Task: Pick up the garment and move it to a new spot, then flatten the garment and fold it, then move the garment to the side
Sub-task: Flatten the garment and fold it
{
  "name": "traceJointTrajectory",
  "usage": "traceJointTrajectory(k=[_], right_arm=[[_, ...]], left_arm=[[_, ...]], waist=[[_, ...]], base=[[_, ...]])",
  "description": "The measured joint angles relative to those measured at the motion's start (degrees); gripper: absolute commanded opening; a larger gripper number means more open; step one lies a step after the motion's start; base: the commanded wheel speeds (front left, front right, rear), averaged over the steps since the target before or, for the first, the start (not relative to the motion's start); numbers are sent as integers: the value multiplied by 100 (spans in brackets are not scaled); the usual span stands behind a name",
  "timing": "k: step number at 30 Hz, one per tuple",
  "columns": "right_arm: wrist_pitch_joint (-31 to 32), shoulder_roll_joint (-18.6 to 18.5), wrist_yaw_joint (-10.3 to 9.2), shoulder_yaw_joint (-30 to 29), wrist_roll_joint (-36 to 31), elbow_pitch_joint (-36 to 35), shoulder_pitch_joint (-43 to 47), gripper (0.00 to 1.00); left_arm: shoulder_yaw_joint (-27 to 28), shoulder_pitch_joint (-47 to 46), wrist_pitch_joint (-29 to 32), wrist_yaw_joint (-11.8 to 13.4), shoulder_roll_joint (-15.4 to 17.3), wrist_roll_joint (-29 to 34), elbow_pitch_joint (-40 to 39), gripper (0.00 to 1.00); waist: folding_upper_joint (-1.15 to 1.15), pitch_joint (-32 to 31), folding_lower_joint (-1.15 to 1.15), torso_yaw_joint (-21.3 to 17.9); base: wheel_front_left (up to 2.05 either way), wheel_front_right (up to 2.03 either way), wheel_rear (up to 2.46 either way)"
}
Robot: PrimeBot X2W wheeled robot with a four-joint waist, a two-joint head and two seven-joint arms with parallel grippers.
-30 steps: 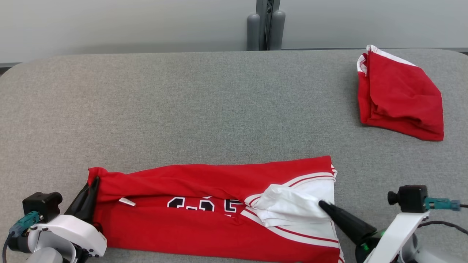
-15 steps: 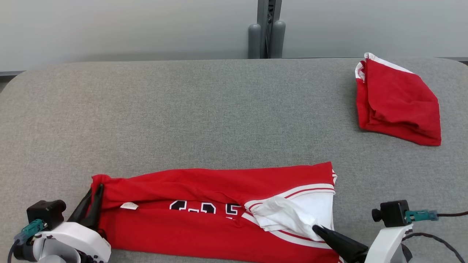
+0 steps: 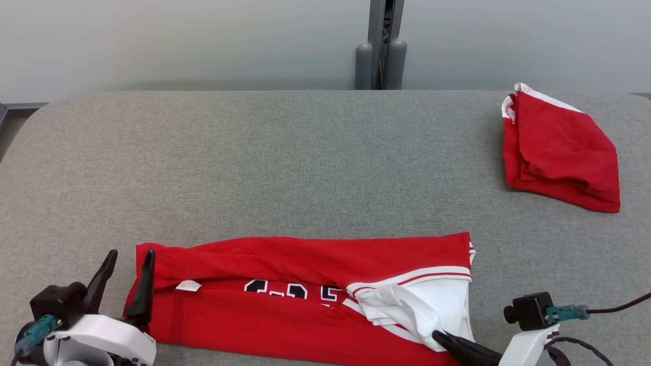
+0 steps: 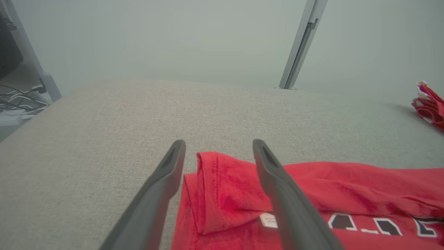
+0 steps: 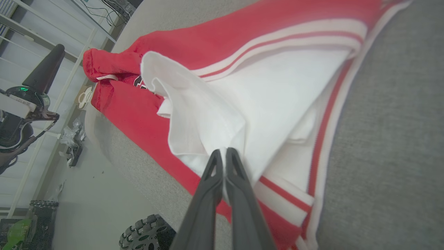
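A red garment (image 3: pixel 285 315) with white trim and black numbers lies stretched along the near edge of the grey table (image 3: pixel 305 152). At its left end my left gripper (image 3: pixel 130 252) stands open. In the left wrist view the left gripper (image 4: pixel 218 142) straddles the rolled red hem (image 4: pixel 222 187), which lies loose between the fingers. My right gripper (image 3: pixel 437 334) is shut on the white flap (image 3: pixel 407 310) at the garment's right end. The right wrist view shows the right gripper (image 5: pixel 223 151) pinching that white fabric (image 5: pixel 208 114).
A second red garment (image 3: pixel 559 152) lies folded at the table's far right, also seen as a red garment (image 4: pixel 428 104) in the left wrist view. A grey post (image 3: pixel 381 61) stands behind the table's back edge. The table's near edge runs just under the garment.
My left gripper has opened and let go of the garment's left end. The right gripper has drawn the white flap toward the near edge. The camera has shifted a little.
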Motion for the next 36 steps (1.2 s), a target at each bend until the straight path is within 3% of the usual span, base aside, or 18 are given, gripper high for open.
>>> traceJointTrajectory(k=[4, 5, 6, 7, 21, 28, 36], right_arm=[[-66, 14, 0, 79, -162, 215, -49, 0], [-124, 40, 0, 82, -162, 238, -48, 22], [-163, 66, 0, 81, -160, 244, -48, 52], [-172, 81, 0, 87, -160, 247, -49, 100], [-577, -187, 0, -299, 82, -210, 26, 100], [-646, -175, 0, -735, -368, 104, 154, 100], [-657, 205, 0, -1613, -1151, 482, 494, 100]], left_arm=[[237, 164, 0, 0, -113, 188, -263, 100], [292, 197, 0, 0, -149, 247, -328, 100], [354, 230, 0, 0, -186, 298, -402, 100], [410, 268, 0, 0, -226, 347, -480, 100], [1060, 762, 0, 0, -678, 1014, -1261, 100], [1198, 921, 0, 0, -843, 1236, -1494, 100], [1310, 1111, 0, 0, -996, 1527, -1801, 100]], waist=[[0, -55, 0, 16], [0, -66, 0, 21], [0, -78, 0, 25], [0, -90, 0, 29], [0, -340, 0, 74], [0, -458, 0, 139], [0, -585, 0, 252]], base=[[0, 0, 0], [0, 0, 0], [0, 0, 0], [0, 0, 0], [0, 0, 0], [0, 0, 0], [0, 0, 0]])
